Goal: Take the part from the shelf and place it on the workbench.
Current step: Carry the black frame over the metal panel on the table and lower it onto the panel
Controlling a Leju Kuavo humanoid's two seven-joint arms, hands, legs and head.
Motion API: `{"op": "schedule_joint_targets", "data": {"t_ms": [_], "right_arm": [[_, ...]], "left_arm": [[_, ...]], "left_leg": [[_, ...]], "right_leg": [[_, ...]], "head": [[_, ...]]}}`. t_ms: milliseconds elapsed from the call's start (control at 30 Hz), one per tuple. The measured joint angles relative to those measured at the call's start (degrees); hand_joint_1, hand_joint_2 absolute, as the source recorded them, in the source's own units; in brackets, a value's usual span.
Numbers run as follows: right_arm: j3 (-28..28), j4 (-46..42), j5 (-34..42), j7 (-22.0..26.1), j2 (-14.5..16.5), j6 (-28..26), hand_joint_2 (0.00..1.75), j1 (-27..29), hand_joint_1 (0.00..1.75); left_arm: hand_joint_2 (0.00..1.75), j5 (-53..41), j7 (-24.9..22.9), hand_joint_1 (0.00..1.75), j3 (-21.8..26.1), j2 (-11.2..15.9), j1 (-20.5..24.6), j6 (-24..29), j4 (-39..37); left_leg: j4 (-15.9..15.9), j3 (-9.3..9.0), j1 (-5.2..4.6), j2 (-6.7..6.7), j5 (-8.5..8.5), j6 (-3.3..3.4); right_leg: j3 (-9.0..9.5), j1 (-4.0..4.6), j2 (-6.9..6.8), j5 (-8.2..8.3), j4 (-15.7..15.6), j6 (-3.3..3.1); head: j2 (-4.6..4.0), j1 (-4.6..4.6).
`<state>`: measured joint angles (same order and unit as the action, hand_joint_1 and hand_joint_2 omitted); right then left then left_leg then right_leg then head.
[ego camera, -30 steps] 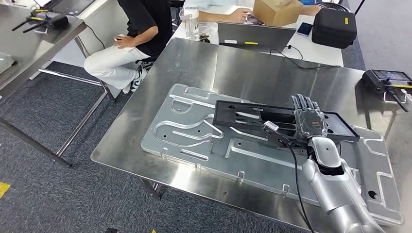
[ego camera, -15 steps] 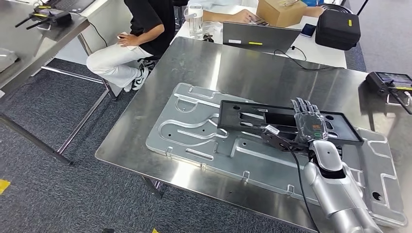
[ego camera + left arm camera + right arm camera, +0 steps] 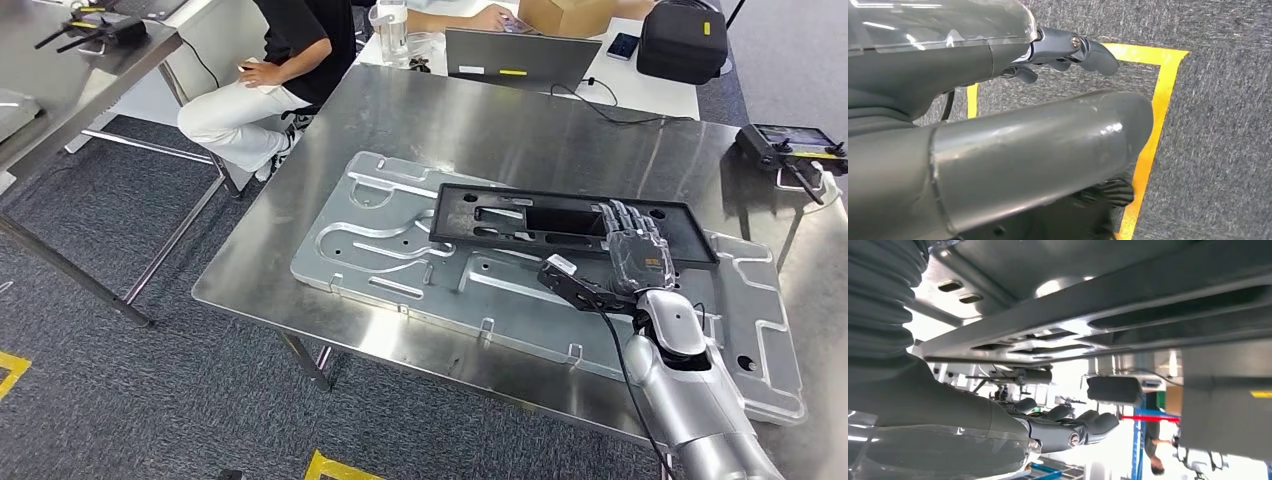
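Note:
The part, a long flat black frame with slots, lies on a silver stamped plate on the steel workbench. My right hand stretches flat over the part's near edge towards its right end. Its fingers reach onto the frame and its wrist camera sticks out to the left over the plate. In the right wrist view the part sits close to the fingers, with a bright gap between them. My left hand hangs over grey carpet with nothing in it.
A laptop, a black bag and a person seated are at the far side. A handheld controller lies at the bench's right edge. Another steel table stands at left. Yellow tape marks the floor.
The camera has shifted, so the whole scene sits differently. My right hand has drawn back a little towards the part's near edge, and the part now lies flat on the plate.

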<state>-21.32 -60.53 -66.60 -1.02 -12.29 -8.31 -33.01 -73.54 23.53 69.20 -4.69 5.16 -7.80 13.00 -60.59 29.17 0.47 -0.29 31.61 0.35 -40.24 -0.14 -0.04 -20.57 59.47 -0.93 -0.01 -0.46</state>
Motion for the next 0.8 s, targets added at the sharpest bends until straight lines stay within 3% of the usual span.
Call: {"op": "schedule_joint_targets", "data": {"t_ms": [33,100,133,167,233,300,333,367,433,500,533,567,633,667,700,800], "right_arm": [[0.06,-0.52,0.40,0.01,0.13,0.06,0.00,0.03,0.00],[0.12,-1.21,1.14,0.02,0.37,0.32,0.00,0.15,0.00],[0.12,-1.47,1.49,0.06,0.46,0.51,0.00,0.27,0.00],[0.12,-1.71,1.79,0.10,0.53,0.73,0.00,0.40,0.00],[0.12,-2.17,2.18,0.20,0.53,1.02,0.00,0.52,0.00],[0.12,-2.54,2.32,0.28,0.54,1.15,0.00,0.63,0.00],[0.12,-2.68,2.40,0.31,0.55,1.19,0.00,0.73,0.00],[0.12,-2.84,2.50,0.34,0.55,1.22,0.00,0.84,0.00],[0.12,-3.39,2.73,0.39,0.56,1.23,0.00,0.95,0.00],[0.12,-4.31,2.93,0.44,0.58,1.22,0.00,0.90,0.00],[0.11,-4.77,2.99,0.46,0.61,1.21,0.00,0.88,0.00],[0.10,-5.09,3.03,0.47,0.63,1.22,0.00,0.87,0.00],[0.10,-5.41,3.04,0.48,0.69,1.26,0.00,0.92,0.00],[0.10,-5.51,3.04,0.48,0.74,1.30,0.00,0.94,0.00],[0.10,-5.65,3.04,0.49,0.81,1.33,0.00,0.97,0.00],[0.10,-5.99,3.04,0.49,1.01,1.38,0.00,1.03,0.00]], "left_arm": [[0.00,0.01,0.00,0.00,0.00,0.01,0.11,0.01,0.00],[0.00,0.02,0.00,0.00,0.01,0.00,0.11,0.02,-0.01],[0.00,0.02,-0.02,0.00,0.02,-0.04,0.09,0.00,-0.04],[0.00,0.02,-0.04,0.00,0.03,-0.07,0.08,-0.02,-0.07],[0.00,0.02,-0.09,0.00,0.04,-0.12,0.10,-0.05,-0.11],[0.00,0.03,-0.10,0.00,0.04,-0.12,0.06,-0.06,-0.11],[0.00,0.03,-0.10,0.00,0.04,-0.12,0.05,-0.07,-0.11],[0.00,0.04,-0.10,0.00,0.05,-0.13,0.05,-0.09,-0.11],[0.00,0.03,-0.10,0.00,0.06,-0.15,0.06,-0.13,-0.11],[0.00,0.02,-0.10,0.00,0.07,-0.18,0.05,-0.15,-0.11],[0.00,0.02,-0.10,0.00,0.07,-0.20,0.07,-0.15,-0.11],[0.00,0.03,-0.10,0.00,0.08,-0.20,0.08,-0.15,-0.11],[0.00,0.05,-0.10,0.00,0.11,-0.20,0.08,-0.15,-0.11],[0.00,0.08,-0.10,0.00,0.13,-0.20,0.04,-0.15,-0.11],[0.00,0.11,-0.10,0.00,0.14,-0.22,-0.02,-0.17,-0.13],[0.00,0.17,-0.10,0.00,0.16,-0.28,-0.10,-0.20,-0.15]], "left_leg": [[1.81,-0.88,-0.17,-0.03,-0.41,0.27],[2.30,-0.48,-0.37,-0.06,-1.26,0.81],[2.46,-0.23,-0.30,0.04,-1.96,1.13],[2.68,0.19,-0.20,0.16,-2.78,1.53],[3.00,1.49,0.03,0.44,-4.42,2.19],[2.93,3.21,0.04,0.53,-5.71,2.40],[2.83,4.10,0.06,0.55,-6.31,2.33],[2.67,5.02,0.08,0.55,-6.88,2.21],[2.18,6.72,0.14,0.55,-7.84,1.86],[1.70,7.83,0.06,0.53,-8.57,1.25],[1.58,8.05,0.01,0.52,-8.96,0.87],[1.61,8.17,0.01,0.52,-9.39,0.47],[1.76,8.33,0.07,0.45,-10.05,-0.33],[1.35,8.68,0.15,0.40,-9.40,-0.66],[0.04,9.29,0.19,0.35,-7.67,-0.95],[-9.89,12.17,0.35,0.32,0.66,-1.52]], "right_leg": [[-0.23,0.01,0.00,0.46,0.03,0.32],[-0.38,-0.10,-0.03,1.57,-0.44,1.05],[-0.51,-0.21,0.02,1.68,-0.59,1.38],[-0.87,-0.29,0.06,0.79,-0.21,1.72],[-2.35,-0.57,0.10,-4.25,3.83,2.27],[-3.75,-0.75,0.07,-9.71,11.05,2.74],[-3.74,-0.83,0.06,-10.66,13.84,2.92],[-2.97,-0.89,0.06,-10.42,15.14,3.04],[1.42,-1.07,0.05,-8.09,11.92,3.07],[7.50,-1.02,0.12,-8.16,4.34,2.66],[9.45,-0.87,0.18,-8.77,1.48,2.33],[10.41,-0.65,0.23,-9.36,-0.16,1.96],[10.12,-0.49,0.16,-8.72,-0.79,1.04],[9.73,-0.53,0.02,-8.17,-0.91,0.47],[9.16,-0.61,-0.12,-7.49,-1.07,-0.15],[6.54,-0.39,-0.29,-5.38,-1.02,-1.14]], "head": [[0.00,0.00],[-0.01,0.02],[-0.01,-0.01],[-0.01,0.02],[-0.01,0.05],[-0.01,0.08],[-0.01,0.09],[-0.01,0.09],[-0.01,0.09],[-0.01,0.05],[-0.01,0.03],[-0.01,0.00],[-0.01,0.01],[-0.01,0.02],[-0.01,0.02],[-0.01,-0.02]]}}
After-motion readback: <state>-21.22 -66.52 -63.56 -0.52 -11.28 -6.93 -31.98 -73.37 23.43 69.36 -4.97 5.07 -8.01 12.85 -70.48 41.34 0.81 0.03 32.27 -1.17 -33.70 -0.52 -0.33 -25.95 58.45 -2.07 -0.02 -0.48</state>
